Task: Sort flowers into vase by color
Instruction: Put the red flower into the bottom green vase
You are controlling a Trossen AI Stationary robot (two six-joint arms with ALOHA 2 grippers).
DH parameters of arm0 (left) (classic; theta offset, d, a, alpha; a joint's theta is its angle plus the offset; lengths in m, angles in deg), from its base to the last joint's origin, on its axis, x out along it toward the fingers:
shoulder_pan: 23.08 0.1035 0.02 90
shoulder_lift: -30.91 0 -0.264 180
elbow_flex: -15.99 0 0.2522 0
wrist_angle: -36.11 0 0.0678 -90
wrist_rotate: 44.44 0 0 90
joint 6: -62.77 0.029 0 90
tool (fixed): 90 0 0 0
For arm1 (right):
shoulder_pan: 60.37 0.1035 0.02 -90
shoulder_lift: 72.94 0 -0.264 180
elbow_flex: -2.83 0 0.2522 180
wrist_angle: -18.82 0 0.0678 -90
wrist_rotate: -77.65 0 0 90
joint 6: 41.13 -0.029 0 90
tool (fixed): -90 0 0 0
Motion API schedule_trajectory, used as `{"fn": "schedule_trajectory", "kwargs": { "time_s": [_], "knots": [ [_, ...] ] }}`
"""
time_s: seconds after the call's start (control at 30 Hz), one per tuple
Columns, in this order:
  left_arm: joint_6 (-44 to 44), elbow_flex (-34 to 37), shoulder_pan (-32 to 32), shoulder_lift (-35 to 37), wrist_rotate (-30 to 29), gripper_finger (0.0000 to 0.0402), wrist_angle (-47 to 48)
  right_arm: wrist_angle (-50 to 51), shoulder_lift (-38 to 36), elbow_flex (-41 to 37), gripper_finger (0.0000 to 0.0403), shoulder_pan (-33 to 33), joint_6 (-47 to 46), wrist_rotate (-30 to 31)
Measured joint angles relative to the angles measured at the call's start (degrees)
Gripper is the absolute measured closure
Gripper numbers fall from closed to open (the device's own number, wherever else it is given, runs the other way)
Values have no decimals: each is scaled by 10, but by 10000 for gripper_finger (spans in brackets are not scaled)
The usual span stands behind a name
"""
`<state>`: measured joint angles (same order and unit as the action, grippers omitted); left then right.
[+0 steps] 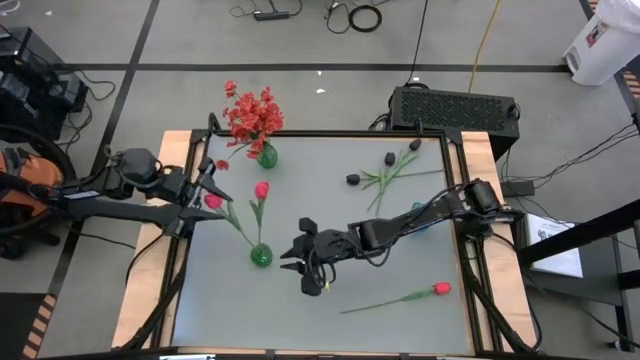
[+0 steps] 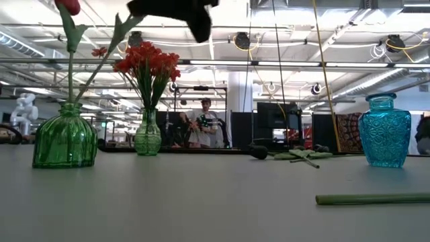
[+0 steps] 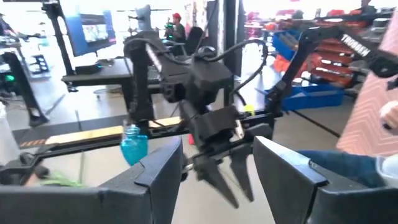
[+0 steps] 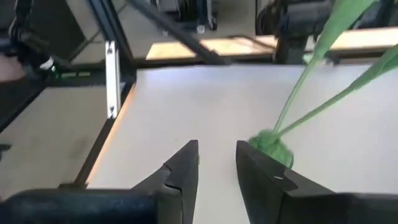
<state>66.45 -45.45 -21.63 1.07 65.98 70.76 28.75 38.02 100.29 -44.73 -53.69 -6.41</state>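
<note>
The right claw (image 1: 305, 262) hovers over the middle of the grey worktop (image 1: 330, 320), fingers parted with a narrow gap and nothing between them. In the right wrist view the round green glass vase (image 4: 272, 148) sits just beyond the fingertips, two green stems rising from it. The left claw (image 1: 212, 185) is raised at the worktop's left edge; its fingers stand spread and empty, just beside the red tulip-like buds (image 1: 260, 189) standing in that vase.

Task items:
- Round green glass vase, near centre-left: holds two red tulip-like buds.
- Slim green glass vase (image 1: 266, 156), far-left area: holds the red clustered-blossom spray (image 1: 250, 112).
- Turquoise cut-glass vase (image 2: 383, 130): seen empty in the low view, on the right side.
- One long-stemmed red bud (image 1: 440, 289): lies flat on the near right of the worktop.
- Small black blooms on green stems (image 1: 388, 170): lie in a loose pile at the far right.

Hazards, judged from this position:
- The right claw is close to the round vase; a sideways sweep could tip it or snag the leaning stems.
- The loose red bud lies flat; a shallow pinch may slip along the thin stem.
- The black-bloom stems cross one another, so a grasp could lift several at once.
- Both arms work near the same vase; a collision is possible.
</note>
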Motion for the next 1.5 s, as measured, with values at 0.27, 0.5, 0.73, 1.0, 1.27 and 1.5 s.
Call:
{"fn": "schedule_trajectory", "kwargs": {
  "time_s": [0.27,0.5,0.73,1.0,1.27,1.5],
  "knots": [
    [2,0,0,0,-17,199,2,195,-57,0,303,32,-32,-1],
    [2,0,0,0,-17,199,5,370,-107,0,303,62,-128,-5],
    [2,0,0,0,-17,199,9,509,-116,0,303,107,-188,-88],
    [2,0,0,0,-17,199,14,569,-111,0,303,165,-181,-107],
    [2,1,0,0,-22,199,29,634,-105,0,303,205,-182,-104],
    [2,1,0,0,-24,199,31,664,-99,-24,303,217,-184,-103]
  ]
}}
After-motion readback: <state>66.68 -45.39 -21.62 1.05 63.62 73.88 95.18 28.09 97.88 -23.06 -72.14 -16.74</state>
